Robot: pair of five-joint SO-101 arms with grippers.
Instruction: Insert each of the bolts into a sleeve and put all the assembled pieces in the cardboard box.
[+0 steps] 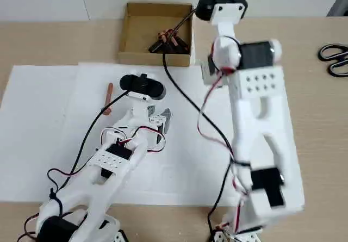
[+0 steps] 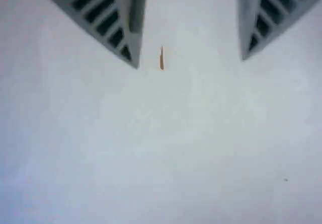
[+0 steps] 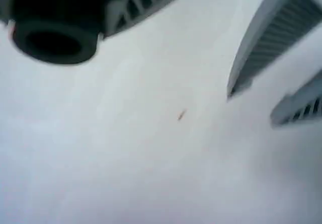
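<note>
A light wooden table is carrying everything, and a wide white paper sheet is covering most of its middle, with bare wood showing along the far edge and down the right side.

The tall white right arm is standing over the sheet's right edge and reaching toward the far side. Its right gripper is hanging just beside the near right corner of the box. How far open it is, and whether it is holding anything, I cannot tell.

The lower white left arm is lying across the sheet's near half. Its left gripper is hovering over bare paper with the jaws spread wide and nothing held between them.

A shallow brown cardboard box is sitting just past the sheet's far edge. A small cluster of dark and copper-coloured pieces is resting in its near right corner, and the remaining floor is showing bare cardboard.

A thin black cable is trailing from the right arm's camera past that corner and across the paper between the arms. Black-handled scissors are lying at the table's right edge, well apart from everything else.

A slim copper-brown rod-shaped piece is lying on the sheet to the left of the left arm, with open paper stretching away beyond it. Whether it is a bare bolt I cannot tell.

A tiny brown speck is lying on the paper between the left gripper's fingertips.
</note>
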